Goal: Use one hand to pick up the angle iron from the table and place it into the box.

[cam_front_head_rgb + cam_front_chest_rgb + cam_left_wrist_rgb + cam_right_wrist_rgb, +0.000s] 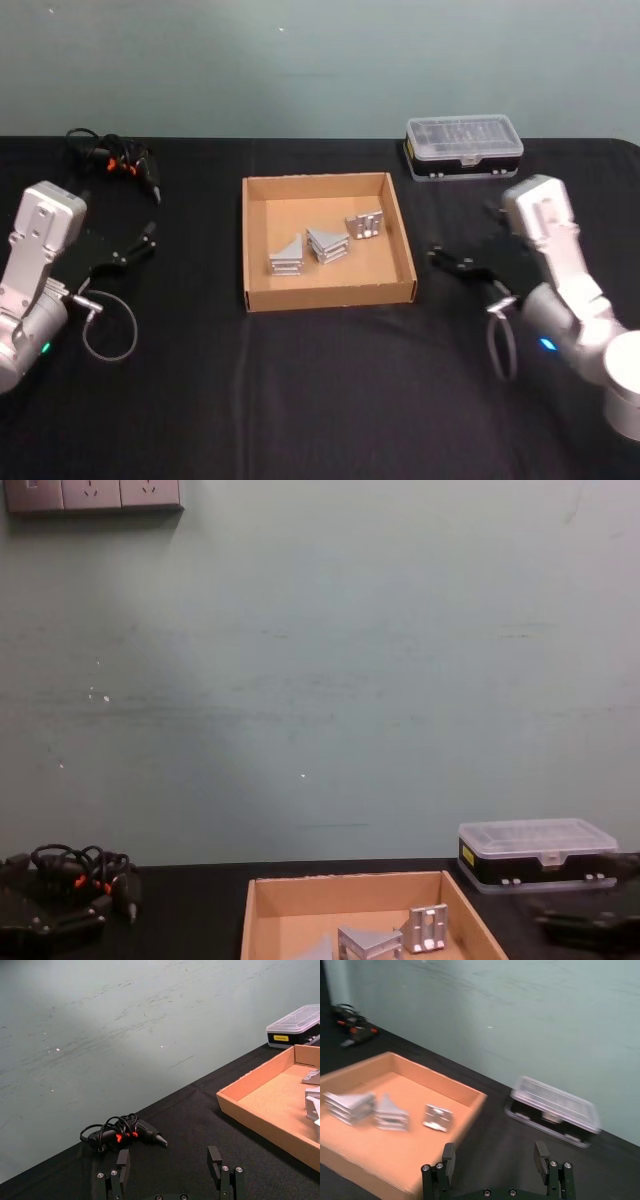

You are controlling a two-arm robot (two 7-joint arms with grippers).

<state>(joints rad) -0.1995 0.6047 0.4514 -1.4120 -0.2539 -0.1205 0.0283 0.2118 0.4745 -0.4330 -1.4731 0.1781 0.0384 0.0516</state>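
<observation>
Spread wide under a pale green wall: the matte black counter (pixel 320 400). At its middle, toward the far edge: the shallow tan cardboard box (pixel 262 297), lidless. Inside the box, three pieces of silver angle iron, all resting on the cardboard floor: one (pixel 286 256) toward the robot's left, one (pixel 327 243) at the centre, one (pixel 365 225) toward the far right corner of the box, standing more upright. None left out on the bare counter.

Near the right edge, beside the box's right wall: the right gripper (pixel 462 266), raised over the counter, fingers (pixel 449 1156) spread apart and holding nothing, pointed toward the box. Near the left edge, well apart from the box: the left gripper (pixel 135 245), likewise raised over the counter, fingers (pixel 123 1161) parted and empty.

By the far edge, beyond the box's far right corner: a clear-lidded plastic case (pixel 463 146) on a black base, closed. Toward the far left corner of the counter: a small black tool with orange marks (pixel 112 160), tangled in its own black cord. Loose grey cable loops hanging off both wrists.
</observation>
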